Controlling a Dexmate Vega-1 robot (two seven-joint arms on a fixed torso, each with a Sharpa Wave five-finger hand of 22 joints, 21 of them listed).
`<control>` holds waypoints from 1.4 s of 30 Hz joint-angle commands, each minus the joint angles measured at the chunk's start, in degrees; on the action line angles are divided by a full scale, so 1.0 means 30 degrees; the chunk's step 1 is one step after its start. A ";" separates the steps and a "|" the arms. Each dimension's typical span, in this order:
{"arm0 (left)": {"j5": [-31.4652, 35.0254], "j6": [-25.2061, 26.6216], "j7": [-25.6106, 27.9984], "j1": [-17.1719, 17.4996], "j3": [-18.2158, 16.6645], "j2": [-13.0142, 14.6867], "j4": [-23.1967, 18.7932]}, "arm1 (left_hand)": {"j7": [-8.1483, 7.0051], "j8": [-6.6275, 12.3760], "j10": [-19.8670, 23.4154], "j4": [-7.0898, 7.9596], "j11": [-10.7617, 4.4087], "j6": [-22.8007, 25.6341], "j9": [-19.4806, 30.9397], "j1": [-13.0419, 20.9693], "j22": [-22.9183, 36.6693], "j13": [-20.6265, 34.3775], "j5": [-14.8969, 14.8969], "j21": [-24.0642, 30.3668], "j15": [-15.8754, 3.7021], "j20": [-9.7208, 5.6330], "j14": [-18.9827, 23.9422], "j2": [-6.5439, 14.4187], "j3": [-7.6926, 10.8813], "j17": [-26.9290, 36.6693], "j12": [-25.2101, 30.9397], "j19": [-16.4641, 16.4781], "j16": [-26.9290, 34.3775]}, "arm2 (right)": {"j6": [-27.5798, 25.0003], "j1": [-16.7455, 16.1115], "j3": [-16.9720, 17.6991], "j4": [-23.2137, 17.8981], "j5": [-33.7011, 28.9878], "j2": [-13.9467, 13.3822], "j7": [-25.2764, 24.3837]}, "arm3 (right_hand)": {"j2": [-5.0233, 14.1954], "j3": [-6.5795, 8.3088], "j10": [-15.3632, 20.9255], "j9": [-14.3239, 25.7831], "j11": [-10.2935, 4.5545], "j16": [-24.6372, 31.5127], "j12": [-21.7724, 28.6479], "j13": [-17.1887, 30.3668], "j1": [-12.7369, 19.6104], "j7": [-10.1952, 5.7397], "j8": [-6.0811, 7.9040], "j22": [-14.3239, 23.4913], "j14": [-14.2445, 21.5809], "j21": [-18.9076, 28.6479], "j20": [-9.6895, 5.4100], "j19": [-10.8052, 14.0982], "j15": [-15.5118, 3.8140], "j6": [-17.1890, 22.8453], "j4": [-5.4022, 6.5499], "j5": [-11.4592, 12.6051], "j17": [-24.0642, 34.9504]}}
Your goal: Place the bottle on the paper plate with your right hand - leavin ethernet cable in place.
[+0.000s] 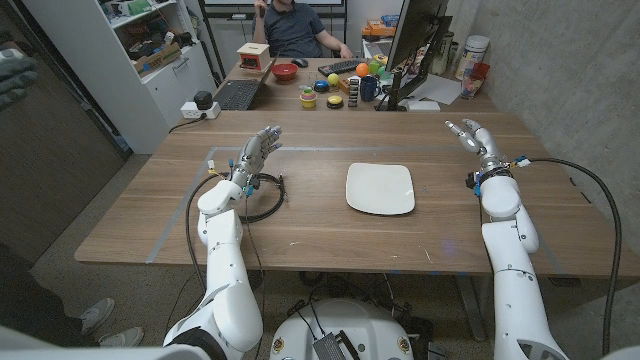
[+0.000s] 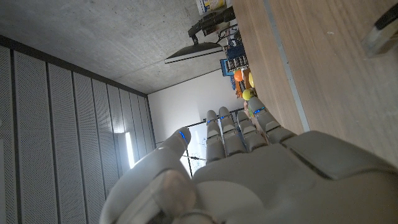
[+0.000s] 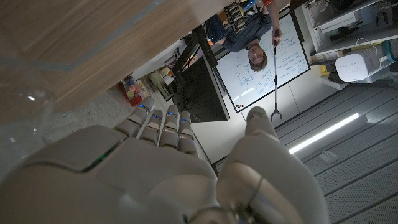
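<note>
No bottle seen near the plate. Right hand (image 1: pixel 470 135) fingers spread, empty; left hand (image 1: pixel 255 155) same. White square paper plate (image 1: pixel 380 188) well inward of right fingertips; black coiled ethernet cable (image 1: pixel 262 196) best avoided.

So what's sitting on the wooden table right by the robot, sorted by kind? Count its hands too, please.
Robot hands: 2, the left hand and the right hand
White paper plate: 1
Black coiled cable: 1
Total: 4
</note>
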 commanded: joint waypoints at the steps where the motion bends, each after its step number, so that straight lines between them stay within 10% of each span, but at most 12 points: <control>1: 0.0187 -0.0108 0.0061 -0.0190 0.0103 0.0082 0.0365 | 0.0024 0.0067 0.0020 0.0011 0.0086 -0.0027 0.0108 -0.0165 0.0104 0.0066 0.0100 -0.0034 -0.0931 -0.0465 0.0059 0.0055 -0.0082 0.0063 0.0140 -0.0006 0.0112 | -0.0847 -0.0294 0.0308 -0.0492 -0.1982 0.0106 -0.1178 | 0.0056 -0.0019 -0.0269 0.0059 0.0031 -0.0034 -0.0056 0.0078 0.0335 0.0060 -0.0016 0.0005 -0.0214 -0.0093 -0.0006 -0.0153 -0.0003 -0.0135 -0.0136 0.0190 0.0030; 22: 0.0278 -0.0166 0.0046 -0.0336 0.0206 0.0014 0.0572 | 0.0032 0.0059 -0.0021 0.0059 0.0026 -0.0071 0.0109 -0.0299 0.0106 0.0066 0.0129 -0.0071 -0.0930 -0.0476 0.0055 0.0014 -0.0184 0.0064 0.0131 0.0009 0.0115 | -0.1929 -0.0738 0.0895 -0.1015 -0.3278 0.0288 -0.2147 | -0.0122 -0.0290 -0.1550 0.0095 -0.0085 -0.0056 -0.0009 0.0097 0.0891 -0.0046 -0.0024 0.0061 -0.1465 -0.1083 0.0497 -0.1537 0.0555 -0.1096 -0.0183 0.0364 0.0048; 28: 0.0308 -0.0162 -0.0022 -0.0400 0.0261 0.0042 0.0630 | 0.0012 0.0059 -0.0029 0.0078 0.0045 -0.0078 0.0109 -0.0345 0.0107 0.0066 0.0136 -0.0083 -0.0925 -0.0468 0.0063 0.0003 -0.0218 0.0065 0.0129 0.0010 0.0120 | -0.2557 -0.0801 0.0949 -0.1223 -0.3737 0.0425 -0.2293 | -0.0249 -0.0505 -0.1978 0.0108 -0.0128 0.0026 0.0045 0.0111 0.0941 -0.0069 -0.0033 0.0087 -0.1784 -0.1500 0.1843 -0.2100 0.0900 -0.1552 -0.0109 0.0429 0.0070; 42: 0.0198 -0.0422 -0.0061 -0.0572 0.0244 0.0086 0.0925 | 0.0017 0.0035 -0.0038 0.0159 0.0064 -0.0172 0.0112 -0.0516 0.0113 0.0068 0.0154 -0.0117 -0.0903 -0.0454 0.0054 -0.0036 -0.0346 0.0075 0.0133 0.0004 0.0126 | -0.3959 -0.0980 0.0931 -0.1535 -0.4897 0.0588 -0.2579 | -0.0561 -0.0911 -0.3513 0.0154 0.0053 0.0035 -0.0143 0.0156 0.0932 -0.0136 -0.0171 0.0124 -0.2514 -0.1882 0.2665 -0.2287 0.1287 -0.3031 -0.0016 0.0549 0.0138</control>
